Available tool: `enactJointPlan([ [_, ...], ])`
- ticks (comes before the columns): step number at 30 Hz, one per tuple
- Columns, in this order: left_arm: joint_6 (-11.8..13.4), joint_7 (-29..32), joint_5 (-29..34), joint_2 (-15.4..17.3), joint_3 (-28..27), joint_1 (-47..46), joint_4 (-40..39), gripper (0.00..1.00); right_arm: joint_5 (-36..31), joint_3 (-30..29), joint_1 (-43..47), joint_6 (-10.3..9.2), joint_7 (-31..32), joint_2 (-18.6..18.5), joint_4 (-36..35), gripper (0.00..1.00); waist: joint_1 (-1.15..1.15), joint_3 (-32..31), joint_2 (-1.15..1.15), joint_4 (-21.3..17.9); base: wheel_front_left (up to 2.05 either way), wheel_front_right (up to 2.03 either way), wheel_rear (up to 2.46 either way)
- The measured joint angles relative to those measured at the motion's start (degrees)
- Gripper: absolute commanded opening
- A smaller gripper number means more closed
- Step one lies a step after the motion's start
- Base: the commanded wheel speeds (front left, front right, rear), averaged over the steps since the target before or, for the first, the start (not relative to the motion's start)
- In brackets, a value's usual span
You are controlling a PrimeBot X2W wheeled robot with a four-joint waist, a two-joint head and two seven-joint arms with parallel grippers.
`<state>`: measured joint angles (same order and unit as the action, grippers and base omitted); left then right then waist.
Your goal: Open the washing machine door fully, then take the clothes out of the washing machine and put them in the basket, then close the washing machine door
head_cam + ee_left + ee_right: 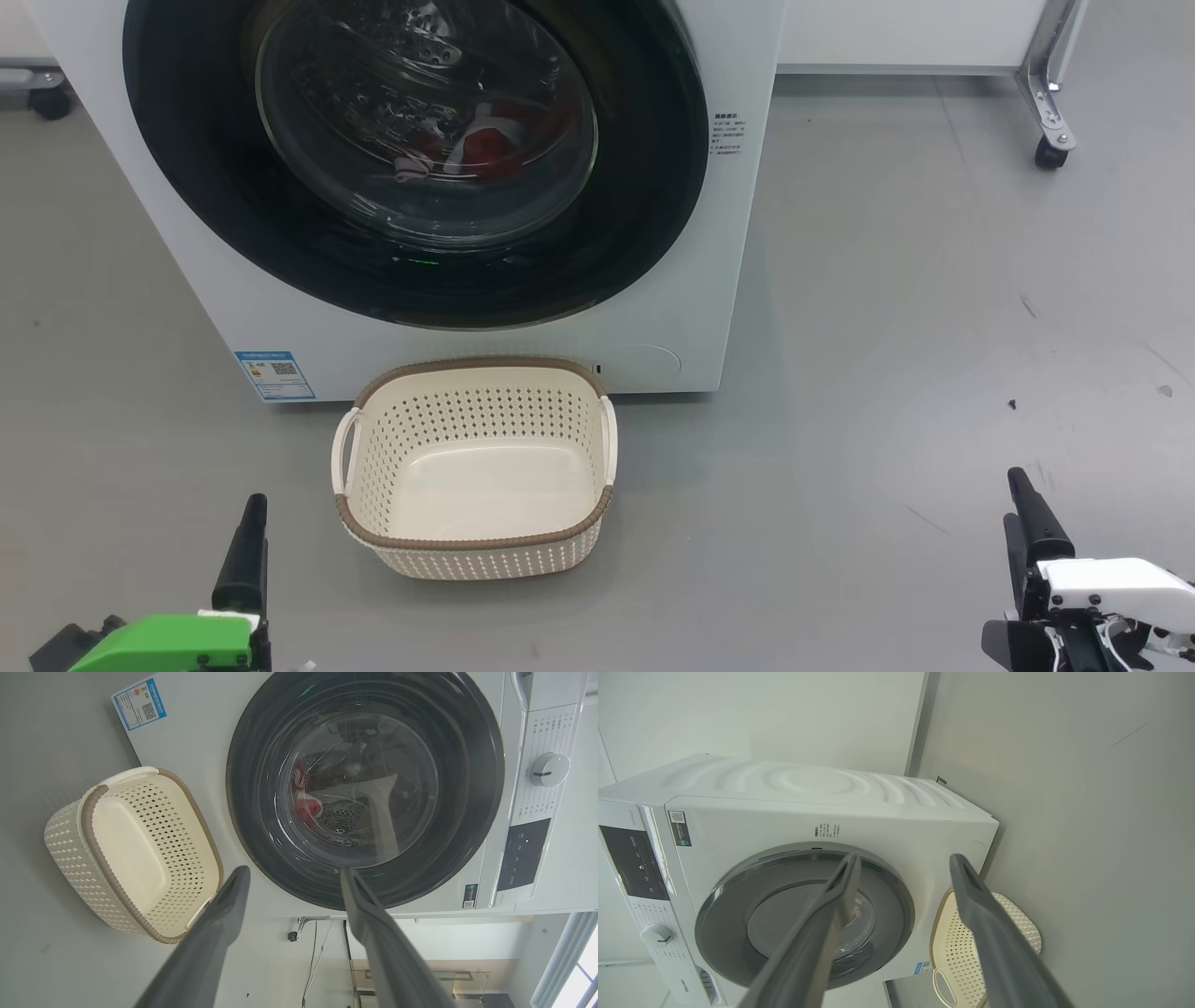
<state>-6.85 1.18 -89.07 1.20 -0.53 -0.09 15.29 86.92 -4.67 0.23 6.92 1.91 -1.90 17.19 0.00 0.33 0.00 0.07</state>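
The white washing machine [187, 233] stands ahead with its round black-rimmed door [653, 187] shut against the front. Behind the door's glass lie the red and white clothes [485, 140], which also glimmer through the door [467, 765] as clothes [310, 807] in the left wrist view. The cream basket [476, 546] with a brown rim sits on the floor just before the machine, nothing in it. My left gripper [294, 875] hangs open at the lower left, short of the basket [65, 844]. My right gripper [903, 861] is open too, far out to the right, facing the door [714, 924] from a distance.
Grey floor [887, 373] spreads wide to the right of the machine. A metal leg on a caster [1050, 149] stands at the far right, another caster [51, 98] at the far left. The control panel and dial [544, 770] sit along the machine's top.
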Motion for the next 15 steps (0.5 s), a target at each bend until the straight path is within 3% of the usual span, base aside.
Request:
enactJointPlan([
  [15,0.0,-3.3,13.4,3.3,3.4,-0.3,-1.5,1.0,-13.9,5.4,-1.2,0.01,-3.6,-4.2,-0.7,1.0,0.0,0.1,0.0,0.1,0.0,0.0,0.0],
])
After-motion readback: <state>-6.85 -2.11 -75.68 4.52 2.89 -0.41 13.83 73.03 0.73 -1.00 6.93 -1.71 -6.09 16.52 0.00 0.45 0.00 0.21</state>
